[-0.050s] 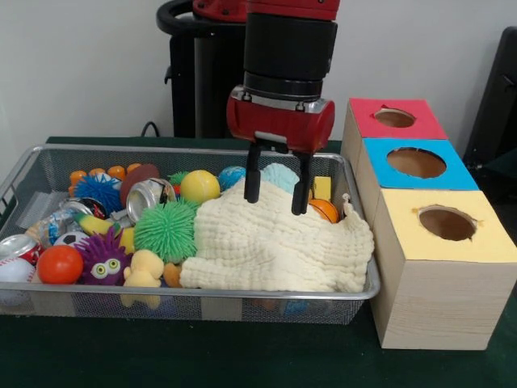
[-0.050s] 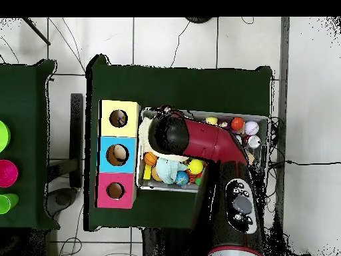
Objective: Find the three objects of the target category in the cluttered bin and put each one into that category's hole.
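Gripper point(image 1: 277, 195) open — fingers over cream cloth point(image 1: 275, 246); orange ball point(image 1: 325, 210) seemingly just beside.

Green point(image 2: 2, 136), pink point(image 2: 5, 173) and green point(image 2: 4, 203) round things sit on the neighbouring dark table point(image 2: 26, 93).

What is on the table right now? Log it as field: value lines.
bin: wire mesh bin, full of toys
cloth: cream cloth draped over the bin's right half
end effector: end effector open, fingers apart, over the cloth's top edge, holding nothing
boxes: red box, blue box, yellow box, each with one round hole
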